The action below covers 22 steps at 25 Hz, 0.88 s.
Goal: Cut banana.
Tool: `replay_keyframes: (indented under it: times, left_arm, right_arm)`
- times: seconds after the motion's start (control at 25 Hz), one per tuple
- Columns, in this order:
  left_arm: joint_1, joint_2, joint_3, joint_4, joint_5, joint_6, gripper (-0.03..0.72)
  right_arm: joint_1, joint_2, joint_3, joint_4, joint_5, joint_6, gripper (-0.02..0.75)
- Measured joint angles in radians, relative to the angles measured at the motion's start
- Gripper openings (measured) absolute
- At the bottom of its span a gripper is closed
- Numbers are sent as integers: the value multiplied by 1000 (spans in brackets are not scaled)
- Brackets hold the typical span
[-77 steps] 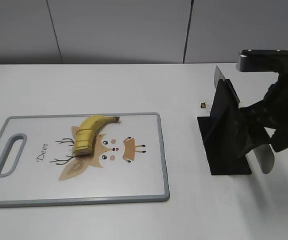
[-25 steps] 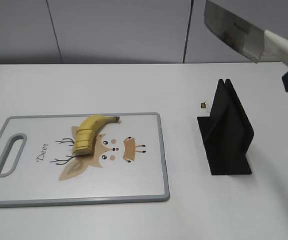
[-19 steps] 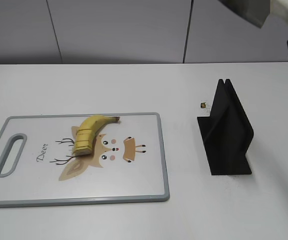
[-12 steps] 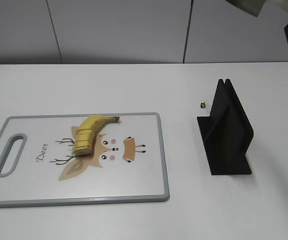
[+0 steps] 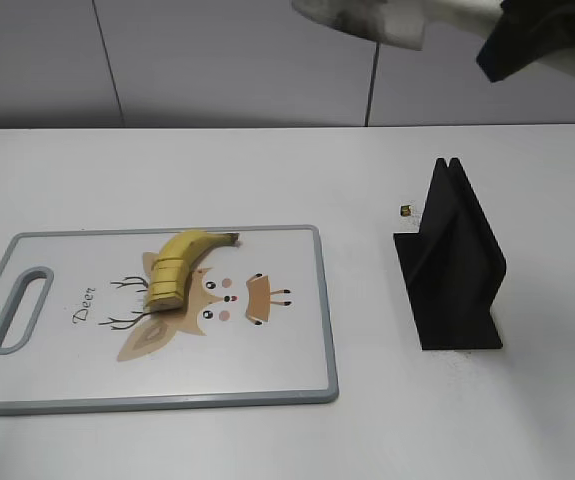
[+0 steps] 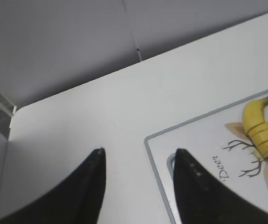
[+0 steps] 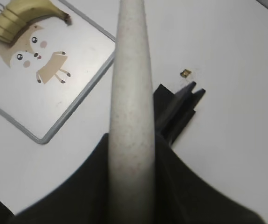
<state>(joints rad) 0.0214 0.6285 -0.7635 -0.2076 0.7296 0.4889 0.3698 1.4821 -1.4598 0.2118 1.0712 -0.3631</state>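
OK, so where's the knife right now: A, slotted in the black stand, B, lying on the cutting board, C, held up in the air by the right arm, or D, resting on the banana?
C: the knife is raised high above the table in the right gripper, clear of the black stand, the cutting board and the banana.

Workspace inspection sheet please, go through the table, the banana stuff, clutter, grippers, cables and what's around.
Surface: white table, cutting board with deer print lying flat.
Job's things: banana on the board, blunt end sliced, stem end whole; knife held high above the table.
Clutter: black knife stand, empty; small brownish speck beside it.
Grippers: right gripper shut on the knife handle; left gripper open, holding nothing.
Cables: nothing seen.
Surroundings: grey panelled wall.
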Motion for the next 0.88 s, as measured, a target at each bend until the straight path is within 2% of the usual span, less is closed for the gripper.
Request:
replay_keyframes:
  times: [0.12, 0.28, 0.52, 0.64, 0.88]
  left_arm:
    - [0, 141, -72, -105, 8, 174, 493]
    - [-23, 314, -207, -204, 69, 364, 583]
    - [-137, 553, -408, -225, 210, 643, 611]
    - [-155, 668, -483, -226, 250, 753, 610]
    - [-159, 830, -586, -234, 381, 866, 590]
  right_arm:
    - [0, 68, -39, 70, 3, -147, 162]
    - [2, 152, -73, 140, 2, -323, 162]
    - [7, 264, -131, 175, 18, -602, 162]
    - [28, 315, -166, 175, 32, -686, 162]
    - [94, 423, -256, 181, 37, -758, 161]
